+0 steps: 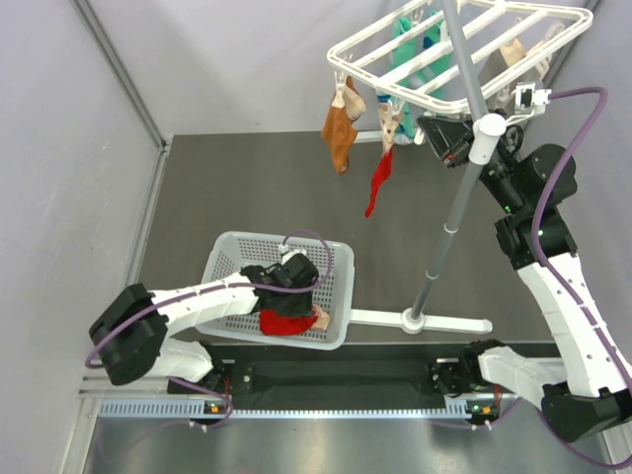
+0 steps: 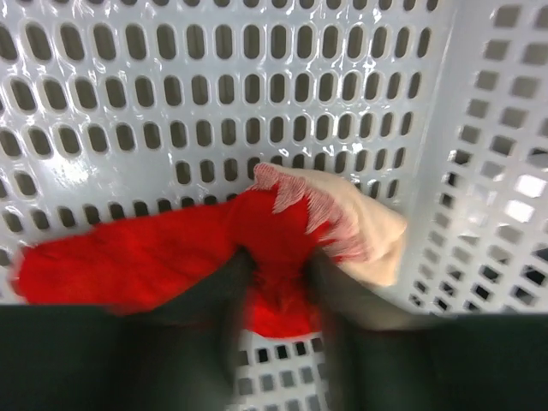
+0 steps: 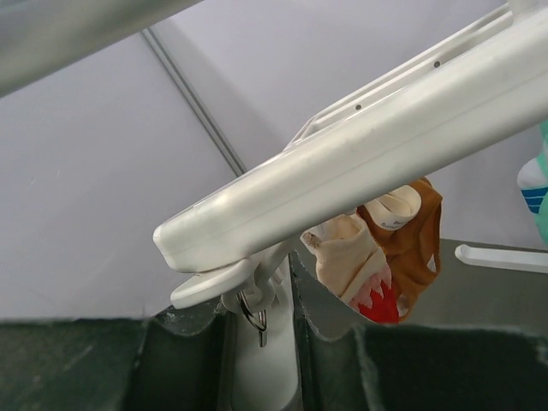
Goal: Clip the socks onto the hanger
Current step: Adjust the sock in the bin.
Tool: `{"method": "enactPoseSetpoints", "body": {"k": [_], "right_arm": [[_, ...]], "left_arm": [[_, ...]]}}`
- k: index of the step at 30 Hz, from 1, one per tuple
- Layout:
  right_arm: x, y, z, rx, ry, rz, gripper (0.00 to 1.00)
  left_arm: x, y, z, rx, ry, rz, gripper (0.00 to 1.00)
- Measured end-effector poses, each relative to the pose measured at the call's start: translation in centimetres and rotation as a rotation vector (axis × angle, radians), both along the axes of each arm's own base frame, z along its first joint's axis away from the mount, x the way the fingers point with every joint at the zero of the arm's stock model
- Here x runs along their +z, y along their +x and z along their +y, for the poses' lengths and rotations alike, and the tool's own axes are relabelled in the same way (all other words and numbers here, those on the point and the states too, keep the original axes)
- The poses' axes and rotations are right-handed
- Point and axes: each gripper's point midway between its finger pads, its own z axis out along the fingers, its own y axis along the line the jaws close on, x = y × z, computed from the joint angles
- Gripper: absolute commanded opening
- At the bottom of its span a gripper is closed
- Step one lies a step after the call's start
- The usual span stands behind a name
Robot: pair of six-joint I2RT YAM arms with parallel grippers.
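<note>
The left gripper [image 2: 274, 295] is down inside the white perforated basket [image 1: 229, 259], lower left of centre in the top view. Its 2 dark fingers [image 2: 218, 300] stand on either side of a bunched fold of the red sock [image 2: 120, 257]. They are blurred, so I cannot tell whether they press the fabric or only flank it. The sock lies on the basket floor toward the lower right corner. Its tan end is close to the right wall, and bare floor shows beyond it.

The right gripper [image 1: 446, 140] is raised at the lower edge of the hanger [image 1: 344, 54], upper right. Its jaws are closed on 1 white clip [image 3: 264, 342] under the frame's outer bar. Left of it along that edge hang a second red sock [image 1: 378, 183] and an orange-brown sock [image 1: 341, 133]. The mint-green socks [image 1: 407, 44] hang farther up the frame. The grey pole [image 1: 449, 217] slants down to its white foot [image 1: 444, 321], which reaches the basket's right side. Dark table [image 1: 247, 188] shows between the basket and the hanging socks.
</note>
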Motion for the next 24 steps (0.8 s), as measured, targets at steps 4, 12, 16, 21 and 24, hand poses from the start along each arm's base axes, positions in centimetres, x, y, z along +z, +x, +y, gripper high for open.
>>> {"method": "enactPoseSetpoints", "body": {"k": [4, 12, 16, 21, 24], "right_arm": [[-0.2, 0.0, 0.0, 0.001, -0.002, 0.004, 0.00], [-0.4, 0.0, 0.0, 0.001, -0.003, 0.008, 0.00], [-0.4, 0.0, 0.0, 0.001, -0.003, 0.008, 0.00], [-0.5, 0.1, 0.1, 0.001, -0.004, 0.011, 0.00], [-0.6, 0.1, 0.1, 0.001, -0.006, 0.015, 0.00]], "left_arm": [[-0.1, 0.7, 0.1, -0.019, 0.032, -0.030, 0.00], [9.6, 7.1, -1.4, -0.019, -0.067, -0.305, 0.00], [14.1, 9.1, -1.0, -0.009, -0.150, -0.406, 0.00], [13.6, 9.3, 0.0, -0.007, -0.176, -0.383, 0.00], [10.1, 7.6, 0.7, -0.013, -0.154, -0.293, 0.24]]}}
